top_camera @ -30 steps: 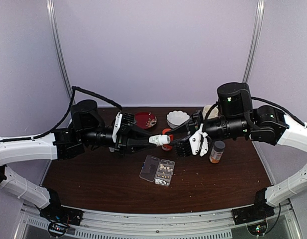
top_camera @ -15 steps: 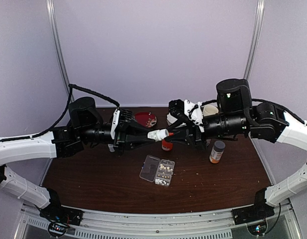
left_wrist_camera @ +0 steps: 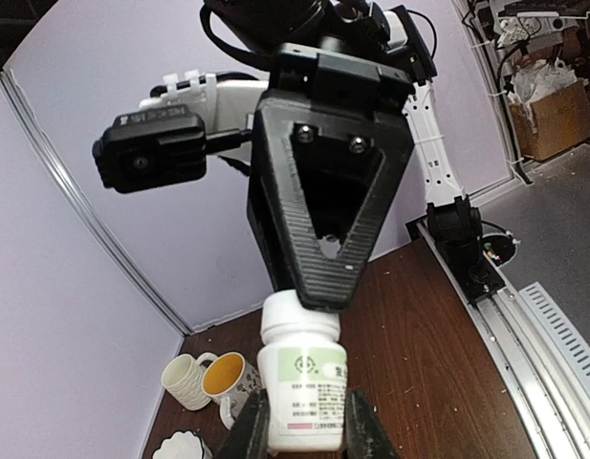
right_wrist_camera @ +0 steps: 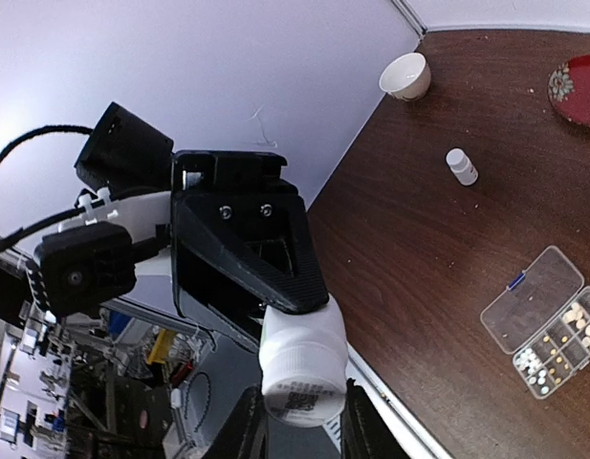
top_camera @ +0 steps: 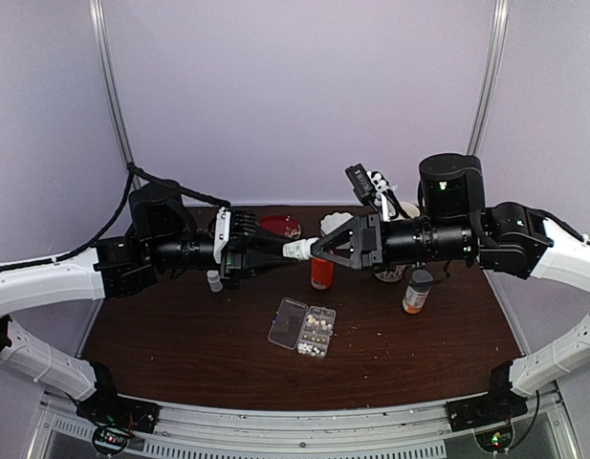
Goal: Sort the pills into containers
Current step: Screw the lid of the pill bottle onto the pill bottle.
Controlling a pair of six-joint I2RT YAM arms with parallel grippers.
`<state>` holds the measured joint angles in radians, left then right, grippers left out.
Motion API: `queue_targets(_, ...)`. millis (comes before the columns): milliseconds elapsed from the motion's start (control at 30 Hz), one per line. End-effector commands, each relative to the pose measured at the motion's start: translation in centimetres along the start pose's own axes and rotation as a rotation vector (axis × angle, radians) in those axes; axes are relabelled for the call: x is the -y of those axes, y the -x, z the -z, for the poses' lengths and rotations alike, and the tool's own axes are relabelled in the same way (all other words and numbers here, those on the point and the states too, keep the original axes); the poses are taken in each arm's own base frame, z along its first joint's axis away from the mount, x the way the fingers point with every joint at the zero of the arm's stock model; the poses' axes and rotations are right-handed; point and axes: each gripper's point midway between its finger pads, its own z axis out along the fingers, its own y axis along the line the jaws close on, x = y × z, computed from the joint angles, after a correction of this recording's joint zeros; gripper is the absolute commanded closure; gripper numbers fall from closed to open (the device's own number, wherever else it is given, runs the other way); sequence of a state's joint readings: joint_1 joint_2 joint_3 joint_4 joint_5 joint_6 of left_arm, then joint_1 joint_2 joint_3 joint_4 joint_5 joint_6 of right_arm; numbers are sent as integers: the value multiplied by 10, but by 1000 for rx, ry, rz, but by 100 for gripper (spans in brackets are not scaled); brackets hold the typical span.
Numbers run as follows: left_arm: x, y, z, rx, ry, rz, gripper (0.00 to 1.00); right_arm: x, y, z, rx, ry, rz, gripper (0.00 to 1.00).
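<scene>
Seen from above, the clear organizer (top_camera: 288,322) lies flat mid-table with its cells facing up and its lid swung open to the left. Its long axis runs near-to-far, slightly tilted, and pills (top_camera: 319,331) fill the cells. Bare table (top_camera: 180,349) surrounds it, and the orange bottle (top_camera: 417,292) stands well apart to the right. Above and behind, the left gripper (top_camera: 278,251) and right gripper (top_camera: 321,248) hold one white bottle (top_camera: 296,250) level between them. The left wrist view shows its fingers (left_wrist_camera: 251,432) closed on the bottle's body. The right wrist view shows its fingers (right_wrist_camera: 357,421) closed on the cap end, with the organizer on the table beyond, open wood around it.
</scene>
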<state>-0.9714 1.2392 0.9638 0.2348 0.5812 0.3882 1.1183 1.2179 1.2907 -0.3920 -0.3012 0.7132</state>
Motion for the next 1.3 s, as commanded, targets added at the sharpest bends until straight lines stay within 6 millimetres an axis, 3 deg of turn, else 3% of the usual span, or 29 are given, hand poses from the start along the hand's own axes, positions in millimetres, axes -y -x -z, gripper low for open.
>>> queue_targets(0,-5,5,-6,-29,19,-113,100,-25,16,-5,47,104,-412,100)
queue_targets(167,-13,5,-7,-74,36,-226,100,-23,14,-12,13,142,-792,100)
queue_targets(300,-17,-3,-9,-135,73,-338,100,-32,13,-19,-14,261,-1061,97)
queue_targets(367,-20,-6,-8,-156,102,-353,100,-41,24,-14,17,323,-1040,72)
queue_targets(400,-22,-6,-7,-161,118,-340,100,-43,29,-10,47,334,-996,50)
queue_targets(433,-22,-5,-5,-157,122,-326,100,-43,34,-4,80,327,-923,19)
queue_targets(467,-21,-4,-4,-151,127,-310,100,-44,37,2,108,321,-841,3)
queue_targets(500,-21,-3,-2,-143,132,-288,100,-46,38,7,128,317,-751,1)
queue_targets(667,-14,4,8,-98,140,-218,100,-40,10,25,46,191,-143,0)
queue_targets(833,-5,17,9,-36,93,-140,100,-2,-17,39,-82,-14,521,0)
queue_targets(933,0,26,7,14,57,-82,100,9,-14,40,-112,-71,871,0)
queue_targets(1067,5,38,4,80,12,-9,100,6,5,37,-49,-111,1237,0)
queue_targets(1133,8,41,2,97,-14,26,100,-3,19,36,35,-115,1342,0)
queue_targets(1267,10,42,0,108,-38,69,100,-27,22,40,156,-36,1508,0)
